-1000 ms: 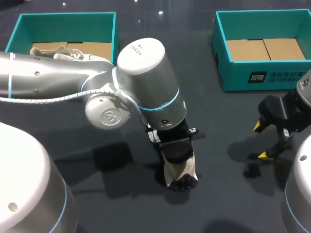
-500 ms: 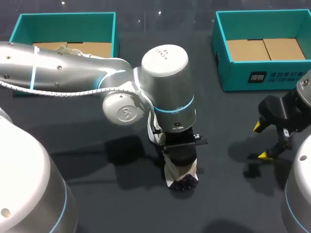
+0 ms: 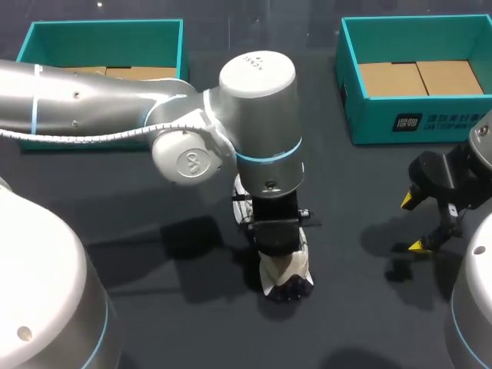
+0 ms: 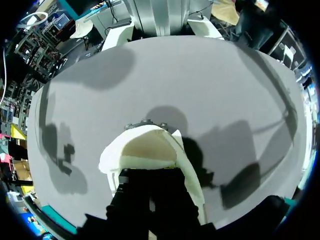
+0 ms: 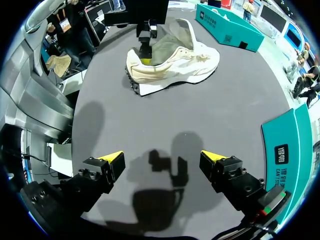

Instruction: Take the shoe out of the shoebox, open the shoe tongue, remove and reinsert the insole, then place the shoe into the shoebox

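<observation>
Right wrist view: left gripper (image 5: pixel 145 52) pinches the tongue of the shoe (image 5: pixel 182 57); right gripper (image 5: pixel 164 160) gapes wide.

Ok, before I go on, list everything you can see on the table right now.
shoe: one, cream, standing on its sole mid-table
left shoebox: one, teal with a brown cardboard floor, far left, partly hidden by the left arm
right shoebox: one, teal with a brown cardboard floor, far right, nothing in it
table: one, dark grey
left gripper: one, black, down at the shoe's tongue
right gripper: one, black with yellow tips, open, over bare table at the right, apart from the shoe
</observation>
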You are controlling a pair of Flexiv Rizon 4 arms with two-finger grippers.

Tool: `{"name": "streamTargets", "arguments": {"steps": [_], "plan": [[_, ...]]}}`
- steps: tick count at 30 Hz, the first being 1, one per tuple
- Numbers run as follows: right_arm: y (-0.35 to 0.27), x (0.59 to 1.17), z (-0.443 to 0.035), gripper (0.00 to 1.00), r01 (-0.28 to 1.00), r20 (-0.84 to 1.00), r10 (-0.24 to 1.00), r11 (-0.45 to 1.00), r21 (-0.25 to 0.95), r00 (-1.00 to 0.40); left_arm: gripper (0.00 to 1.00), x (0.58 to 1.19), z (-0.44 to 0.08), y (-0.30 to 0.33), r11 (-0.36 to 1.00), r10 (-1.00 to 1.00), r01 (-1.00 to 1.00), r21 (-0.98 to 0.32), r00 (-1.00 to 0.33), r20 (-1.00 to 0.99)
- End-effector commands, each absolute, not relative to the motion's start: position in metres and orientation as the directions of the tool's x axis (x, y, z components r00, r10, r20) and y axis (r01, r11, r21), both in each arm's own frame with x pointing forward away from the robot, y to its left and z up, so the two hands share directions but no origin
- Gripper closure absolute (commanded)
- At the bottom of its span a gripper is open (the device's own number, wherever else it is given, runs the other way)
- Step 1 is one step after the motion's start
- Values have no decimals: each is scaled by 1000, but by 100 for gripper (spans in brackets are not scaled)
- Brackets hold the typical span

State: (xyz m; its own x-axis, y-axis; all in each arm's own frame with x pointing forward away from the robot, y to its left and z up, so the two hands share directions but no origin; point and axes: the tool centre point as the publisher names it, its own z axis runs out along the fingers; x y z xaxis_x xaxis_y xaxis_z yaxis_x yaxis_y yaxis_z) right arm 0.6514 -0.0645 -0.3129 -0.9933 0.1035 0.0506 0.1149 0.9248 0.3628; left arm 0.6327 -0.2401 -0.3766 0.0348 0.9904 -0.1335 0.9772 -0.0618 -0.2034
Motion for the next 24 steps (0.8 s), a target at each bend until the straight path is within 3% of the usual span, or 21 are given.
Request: {"name": "streamTargets", "arguments": {"steps": [1, 11, 24], "plan": [[-65, 649, -313, 0, 115, 48, 104, 926, 361, -993, 100, 632, -394, -263, -60, 998, 969, -238, 61, 0], [-65, 649, -313, 0, 115, 48, 104, 926, 361, -993, 100, 646, -422, -258, 23, 990, 976, -215, 8, 141], [-65, 649, -313, 0, 115, 48, 104, 926, 361, -993, 100, 642, -363, -244, 20, 999, 992, -125, -14, 50]]}}
